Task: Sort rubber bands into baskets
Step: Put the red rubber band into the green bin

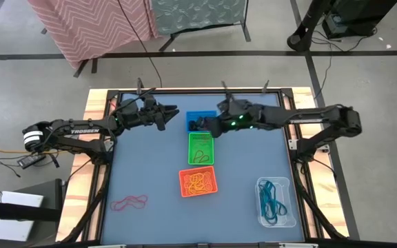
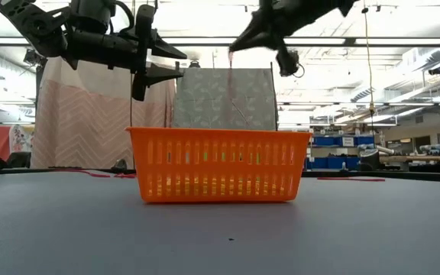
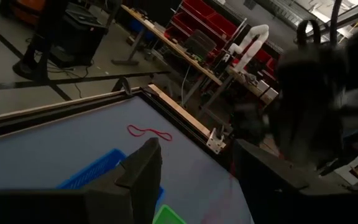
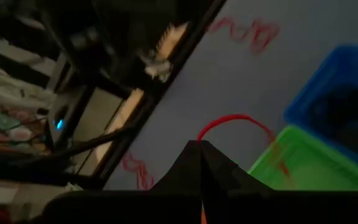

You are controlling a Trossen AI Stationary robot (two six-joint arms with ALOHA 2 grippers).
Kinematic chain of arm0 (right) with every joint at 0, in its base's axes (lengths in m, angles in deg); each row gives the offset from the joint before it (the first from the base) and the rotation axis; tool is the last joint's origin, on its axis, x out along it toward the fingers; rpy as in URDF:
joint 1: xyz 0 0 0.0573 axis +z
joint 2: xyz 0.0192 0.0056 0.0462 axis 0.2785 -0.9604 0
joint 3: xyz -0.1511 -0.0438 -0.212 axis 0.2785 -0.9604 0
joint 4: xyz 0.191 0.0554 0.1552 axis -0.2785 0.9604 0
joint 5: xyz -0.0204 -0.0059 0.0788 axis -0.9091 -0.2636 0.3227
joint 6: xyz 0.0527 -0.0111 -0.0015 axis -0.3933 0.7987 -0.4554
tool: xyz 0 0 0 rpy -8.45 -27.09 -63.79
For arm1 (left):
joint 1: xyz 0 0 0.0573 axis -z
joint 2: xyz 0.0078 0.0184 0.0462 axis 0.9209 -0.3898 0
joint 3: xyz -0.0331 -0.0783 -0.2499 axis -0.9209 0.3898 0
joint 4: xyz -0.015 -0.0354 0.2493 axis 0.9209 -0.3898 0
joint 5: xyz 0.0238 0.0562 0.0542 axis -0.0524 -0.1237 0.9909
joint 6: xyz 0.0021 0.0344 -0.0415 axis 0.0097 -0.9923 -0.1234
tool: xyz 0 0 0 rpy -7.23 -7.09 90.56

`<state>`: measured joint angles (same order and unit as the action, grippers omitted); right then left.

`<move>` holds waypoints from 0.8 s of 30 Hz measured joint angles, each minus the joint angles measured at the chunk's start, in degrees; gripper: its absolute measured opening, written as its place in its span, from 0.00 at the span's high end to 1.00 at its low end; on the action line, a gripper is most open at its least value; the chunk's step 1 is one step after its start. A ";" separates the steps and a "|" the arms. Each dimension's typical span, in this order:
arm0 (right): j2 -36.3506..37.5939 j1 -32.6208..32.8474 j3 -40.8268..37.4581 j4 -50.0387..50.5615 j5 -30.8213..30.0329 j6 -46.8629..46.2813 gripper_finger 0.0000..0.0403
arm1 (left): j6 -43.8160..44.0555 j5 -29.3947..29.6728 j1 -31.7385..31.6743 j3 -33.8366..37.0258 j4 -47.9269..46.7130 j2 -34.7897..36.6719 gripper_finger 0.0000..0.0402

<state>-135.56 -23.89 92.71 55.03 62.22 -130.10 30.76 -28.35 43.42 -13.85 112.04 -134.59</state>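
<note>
My right gripper hovers above the blue basket and the green basket. It is shut on a red rubber band, whose loop dangles from the closed tips; the low view shows the band as a thin strand. The orange basket holds orange bands, and the clear tub holds teal ones. More red rubber bands lie loose at the front left. My left gripper hangs open and empty just left of the blue basket.
The three coloured baskets form a row down the middle of the blue mat. A single red band lies near the mat's raised frame. The wooden table border runs outside that frame.
</note>
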 joint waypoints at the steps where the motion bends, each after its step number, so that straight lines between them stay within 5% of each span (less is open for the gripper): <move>1: -1.33 0.48 0.00 -0.75 0.28 -0.66 1.00 | 0.00 0.02 0.00 0.00 0.00 0.00 0.50; 11: -9.77 1.70 0.00 5.92 -1.05 -1.59 1.00 | 0.02 0.04 0.00 0.00 -0.02 0.00 0.50; 24: -8.27 0.82 0.02 8.92 1.55 0.04 0.96 | -0.94 0.31 0.00 0.00 -0.40 0.00 0.50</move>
<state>-143.82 -23.07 92.72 63.95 63.77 -130.06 29.82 -28.04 43.42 -13.85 111.65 -134.59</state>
